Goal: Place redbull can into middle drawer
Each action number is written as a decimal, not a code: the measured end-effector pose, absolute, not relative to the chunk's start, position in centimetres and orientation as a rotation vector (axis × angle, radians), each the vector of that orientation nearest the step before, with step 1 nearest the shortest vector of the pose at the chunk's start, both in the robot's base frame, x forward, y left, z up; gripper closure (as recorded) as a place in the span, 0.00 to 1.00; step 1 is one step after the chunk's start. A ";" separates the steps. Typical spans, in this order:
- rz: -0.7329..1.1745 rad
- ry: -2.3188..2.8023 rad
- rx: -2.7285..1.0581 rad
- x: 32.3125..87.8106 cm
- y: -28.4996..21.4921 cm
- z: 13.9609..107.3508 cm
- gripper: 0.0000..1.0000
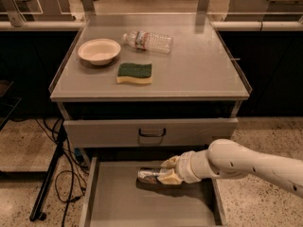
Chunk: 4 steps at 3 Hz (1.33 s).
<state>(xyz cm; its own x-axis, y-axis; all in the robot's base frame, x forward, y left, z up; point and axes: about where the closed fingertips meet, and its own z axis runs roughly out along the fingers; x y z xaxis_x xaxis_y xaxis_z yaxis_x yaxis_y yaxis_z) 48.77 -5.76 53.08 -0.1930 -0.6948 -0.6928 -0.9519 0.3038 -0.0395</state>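
In the camera view, the white arm's two-finger gripper [166, 170] reaches in from the right over the open, wide, shallow grey metal middle drawer [118, 205]. Its beige fingers [169, 162] are clamped on the right end of the slim shiny silver redbull can [148, 175], which lies sideways low over the drawer's far floor. I cannot tell whether it touches. On the grey tabletop [199, 70] beyond sit a round white bowl [99, 51], a green-and-yellow sponge [135, 73] and a clear plastic water bottle [149, 41].
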 end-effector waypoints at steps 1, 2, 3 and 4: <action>0.557 1.971 -1.457 48.5 -5.2 51.7 1.00; 0.572 1.996 -1.441 48.2 -5.1 49.2 1.00; 0.613 1.979 -1.409 47.6 -5.0 46.8 1.00; 0.633 1.969 -1.395 48.2 -5.0 43.5 1.00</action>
<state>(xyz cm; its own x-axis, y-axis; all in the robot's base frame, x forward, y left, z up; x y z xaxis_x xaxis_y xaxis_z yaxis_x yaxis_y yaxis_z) 48.16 -5.03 43.47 -0.2359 -0.6408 -0.7306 -0.9466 0.3217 0.0234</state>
